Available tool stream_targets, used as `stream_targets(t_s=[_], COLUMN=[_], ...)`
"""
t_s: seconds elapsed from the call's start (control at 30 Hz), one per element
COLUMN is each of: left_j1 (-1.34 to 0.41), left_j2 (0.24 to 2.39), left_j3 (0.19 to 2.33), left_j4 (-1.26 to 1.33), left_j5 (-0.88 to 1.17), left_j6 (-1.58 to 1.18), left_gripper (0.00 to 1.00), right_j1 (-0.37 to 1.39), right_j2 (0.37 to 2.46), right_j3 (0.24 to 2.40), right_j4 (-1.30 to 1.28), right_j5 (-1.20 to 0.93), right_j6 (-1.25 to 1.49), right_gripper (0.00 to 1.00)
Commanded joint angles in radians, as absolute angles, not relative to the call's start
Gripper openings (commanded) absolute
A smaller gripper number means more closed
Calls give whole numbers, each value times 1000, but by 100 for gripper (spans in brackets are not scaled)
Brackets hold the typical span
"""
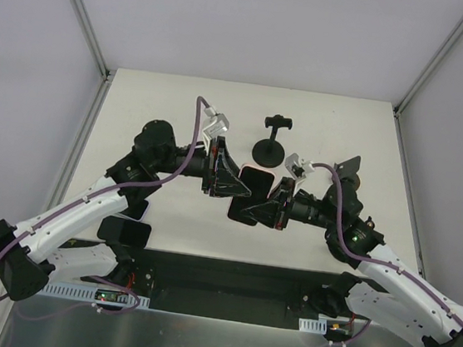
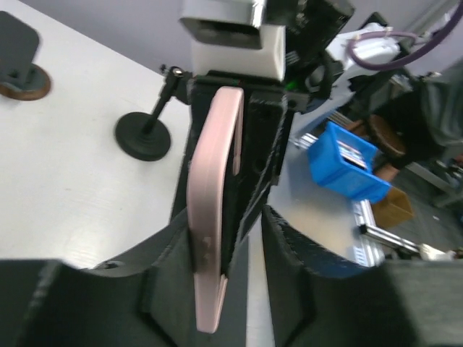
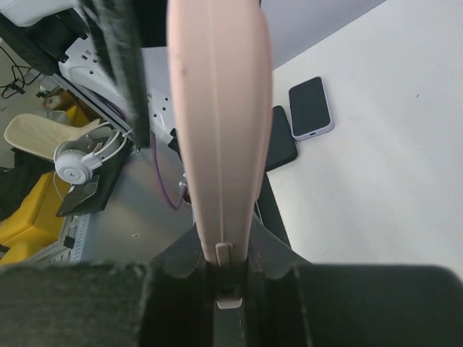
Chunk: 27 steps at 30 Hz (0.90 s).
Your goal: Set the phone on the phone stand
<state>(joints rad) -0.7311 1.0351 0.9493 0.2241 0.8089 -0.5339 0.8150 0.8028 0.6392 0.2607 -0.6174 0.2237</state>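
Note:
A pink-cased phone (image 1: 252, 194) hangs edge-on above the table's middle, between my two grippers. My right gripper (image 1: 276, 204) is shut on it; in the right wrist view both fingers press the sides of the phone (image 3: 221, 108) at the gripper (image 3: 230, 253). My left gripper (image 2: 226, 220) is open around the phone (image 2: 213, 217): one finger lies against the pink back, while a gap shows between the other finger and the phone. The black phone stand (image 1: 269, 148), a round base with a thin stem, stands just behind them, also in the left wrist view (image 2: 143, 136).
Two spare phones lie near the table's front left, a dark one (image 1: 124, 232) (image 3: 281, 141) and a light-cased one (image 3: 311, 108). A dark tilted plate on a brown base (image 2: 18, 54) stands at the right (image 1: 348, 166). A blue bin (image 2: 343, 163) sits off the table.

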Motion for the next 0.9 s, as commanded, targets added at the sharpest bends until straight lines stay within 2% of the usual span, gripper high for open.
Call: stream_targets(t_s=[0.0, 0.1, 0.2, 0.27, 0.3, 0.33, 0.43, 0.57, 0.7, 0.77, 0.87], left_j1=[-732, -730, -730, -732, -732, -732, -732, -733, -735, -735, -744], left_j2=[1117, 1140, 1141, 1137, 1134, 1132, 1135, 1152, 1183, 1186, 1186], left_j3=[1098, 1121, 1130, 1150, 1161, 1184, 1200, 1195, 1200, 1186, 1152], left_j4=[247, 209, 181, 131, 39, 5, -101, -98, -60, -3, 133], left_j5=[997, 1051, 1045, 970, 843, 778, 673, 721, 892, 968, 1063], left_j6=[-592, -575, -565, -552, -536, -532, -523, -485, -454, -469, -527], left_gripper=[42, 48, 50, 52, 54, 63, 65, 58, 47, 40, 37], right_j1=[811, 811, 811, 811, 811, 811, 811, 813, 811, 811, 813], right_j2=[767, 750, 741, 735, 732, 733, 749, 767, 764, 768, 773], right_j3=[650, 675, 698, 727, 735, 751, 776, 779, 772, 773, 775], right_j4=[307, 215, 146, 57, 34, 0, -77, -52, -5, -5, -6], right_j5=[-620, -620, -605, -537, -519, -500, -437, -478, -570, -613, -638], right_j6=[220, 175, 149, 106, 92, 68, 37, 34, 38, 40, 40], right_gripper=[1, 1, 1, 1, 1, 1, 1, 1, 1, 1, 1])
